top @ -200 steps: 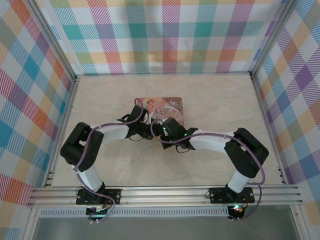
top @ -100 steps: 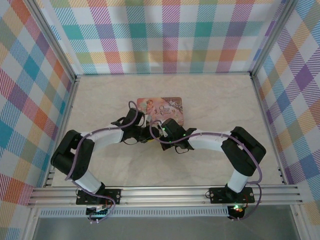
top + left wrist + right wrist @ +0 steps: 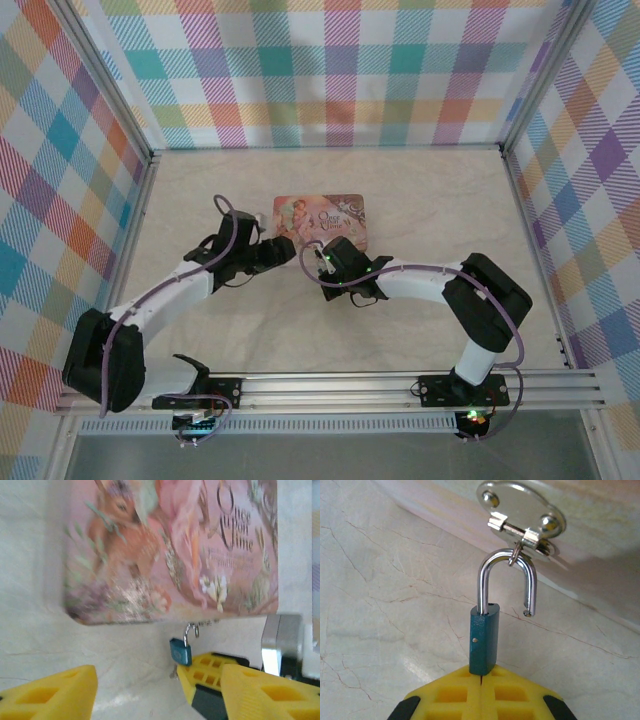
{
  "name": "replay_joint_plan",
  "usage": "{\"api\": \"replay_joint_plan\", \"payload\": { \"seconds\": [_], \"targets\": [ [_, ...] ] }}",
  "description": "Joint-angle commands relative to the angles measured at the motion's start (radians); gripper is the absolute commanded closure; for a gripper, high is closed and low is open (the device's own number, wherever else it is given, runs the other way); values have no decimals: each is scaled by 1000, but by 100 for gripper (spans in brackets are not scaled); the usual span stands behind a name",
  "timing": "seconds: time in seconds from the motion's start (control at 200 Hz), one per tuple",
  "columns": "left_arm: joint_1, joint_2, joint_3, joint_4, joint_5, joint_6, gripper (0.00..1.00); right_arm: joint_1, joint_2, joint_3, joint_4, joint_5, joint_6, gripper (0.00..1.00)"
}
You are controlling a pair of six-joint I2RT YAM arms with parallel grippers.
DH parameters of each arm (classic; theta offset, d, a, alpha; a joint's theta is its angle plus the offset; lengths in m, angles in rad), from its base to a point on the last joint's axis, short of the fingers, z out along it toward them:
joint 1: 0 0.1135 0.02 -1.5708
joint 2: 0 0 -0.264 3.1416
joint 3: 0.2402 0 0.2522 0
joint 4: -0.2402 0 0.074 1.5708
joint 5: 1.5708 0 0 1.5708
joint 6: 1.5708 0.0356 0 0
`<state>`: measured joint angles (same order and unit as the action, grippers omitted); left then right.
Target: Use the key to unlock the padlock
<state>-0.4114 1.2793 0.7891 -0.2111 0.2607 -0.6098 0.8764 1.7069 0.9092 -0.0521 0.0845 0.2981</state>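
Setup here is a cream, marble-look tabletop with thin crack-like veins, boxed in on three sides by loud pastel plaid walls. A metal rail runs along the near edge.

The padlock is small, with a teal body and a shiny chrome shackle. The shackle stands open: one leg sits in the body, the other hangs free. It's hooked through a little ring on a round metal plate on the near side of the pink picture tin, which lies flat mid-table. In the left wrist view a tiny dark-grey sliver pokes out under the body, looks like the key, too blurry to be sure.

The right gripper is closed just under the padlock body, yellow fingers pressed together, most likely on the key. The left gripper is spread wide with nothing between its fingers – it sits just beside the right one, facing the tin.

Count: one tin, one padlock, two arms, two grippers.
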Motion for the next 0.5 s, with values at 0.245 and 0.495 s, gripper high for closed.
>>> {"api": "replay_joint_plan", "payload": {
  "seconds": [0.245,0.495],
  "targets": [
    [83,195,112,60,-40,16,34,-1,-20,25,-2,2,5,78],
    [83,317,181,134,5,-8,40,-4,-61,-1,-12,39,18,75]
  ]
}}
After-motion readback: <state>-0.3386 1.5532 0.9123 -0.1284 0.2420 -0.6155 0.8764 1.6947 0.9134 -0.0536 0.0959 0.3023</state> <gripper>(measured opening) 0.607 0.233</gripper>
